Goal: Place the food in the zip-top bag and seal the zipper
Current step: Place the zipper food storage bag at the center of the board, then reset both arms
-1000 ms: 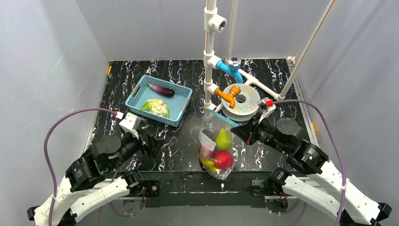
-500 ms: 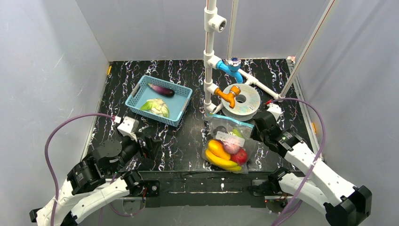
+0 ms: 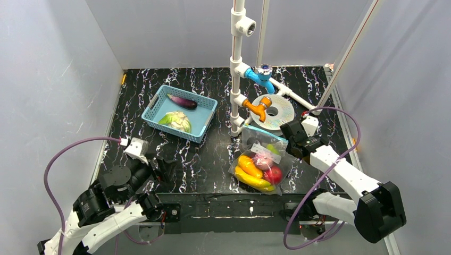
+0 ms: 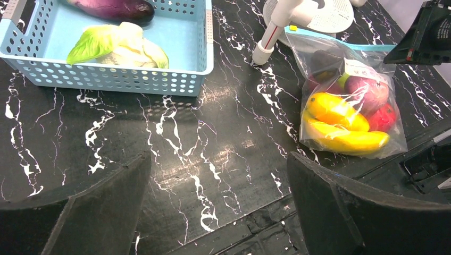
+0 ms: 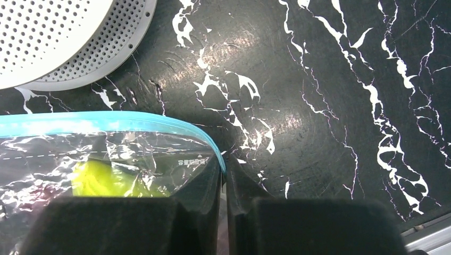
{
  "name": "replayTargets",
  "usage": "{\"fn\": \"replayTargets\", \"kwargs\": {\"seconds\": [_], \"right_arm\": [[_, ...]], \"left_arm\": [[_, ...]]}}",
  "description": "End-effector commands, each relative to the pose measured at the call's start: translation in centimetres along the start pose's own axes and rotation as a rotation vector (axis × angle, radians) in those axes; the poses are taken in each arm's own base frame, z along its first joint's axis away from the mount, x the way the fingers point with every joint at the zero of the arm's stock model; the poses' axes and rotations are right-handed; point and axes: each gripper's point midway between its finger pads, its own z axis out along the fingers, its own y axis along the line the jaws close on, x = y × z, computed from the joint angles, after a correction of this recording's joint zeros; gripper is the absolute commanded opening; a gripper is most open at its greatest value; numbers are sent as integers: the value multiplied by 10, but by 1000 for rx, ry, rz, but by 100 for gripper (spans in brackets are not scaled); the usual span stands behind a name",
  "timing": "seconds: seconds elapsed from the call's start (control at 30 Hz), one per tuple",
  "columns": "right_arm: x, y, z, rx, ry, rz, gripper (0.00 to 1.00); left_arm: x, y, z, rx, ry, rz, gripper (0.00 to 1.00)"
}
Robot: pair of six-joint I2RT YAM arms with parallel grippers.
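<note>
Zip-top bag point(image 3: 259, 169) lies flat on the table point(image 3: 213, 154), right of centre and close to the near edge. Its long axis runs from far to near with a slight lean. The mouth points away from the arms, toward the white perforated disc point(image 3: 282, 111), and the closed bottom points at the near edge. Along that far mouth edge runs the teal zipper point(image 5: 106, 121), slanting across the bag's width. Inside, a banana point(image 4: 345, 141) sits lowest, a red apple point(image 4: 385, 117) is to its right, and a green fruit point(image 5: 106, 180) is up by the mouth. The white label point(image 4: 359, 69) faces up.

At the bag's far right corner is the right end effector point(image 5: 224, 180). Its fingers are pressed almost together, pinching the end of the zipper in a thin slit. The left end effector point(image 4: 220, 202) hangs over the table's near left part, fingers spread wide and holding nothing, well apart from the bag.

The table is black with white marble veins. Far left on it stands a blue basket point(image 4: 122, 79) holding an eggplant point(image 3: 182, 101) and a cabbage point(image 3: 176, 121). Just beyond the bag a white pipe frame point(image 3: 235, 69) rises, with a blue tap point(image 3: 263, 74) and an orange tap point(image 3: 259, 109) over the disc. Pale grey walls point(image 3: 53, 79) close in on the left, back and right.
</note>
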Motion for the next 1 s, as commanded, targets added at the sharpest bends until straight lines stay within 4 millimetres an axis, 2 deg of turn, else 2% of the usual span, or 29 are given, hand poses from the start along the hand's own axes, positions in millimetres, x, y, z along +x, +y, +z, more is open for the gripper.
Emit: {"fn": "replayTargets", "kwargs": {"seconds": [0.0,0.13,0.3,0.57,0.67,0.87,0.97], "right_arm": [[-15,9,-2,-23,-39,51,20],[-20,9,-12,-44,-33,23,28],[-36,12,-36,-112,-48,5,56],[-63,22,-97,-350,-122,-34,97],[-70,26,-125,-473,-162,-48,98],[-85,15,-174,-642,-305,-5,98],[-88,6,-192,-706,-383,20,98]], "left_arm": [[-2,4,2,-28,-7,-1,98],[0,0,4,-18,17,9,98],[0,0,4,-18,23,6,98],[-6,9,-4,-42,-40,-37,98],[-7,14,-6,-58,-56,-46,98],[-9,16,-8,-64,-74,-61,98],[-9,16,-9,-62,-78,-65,98]]}}
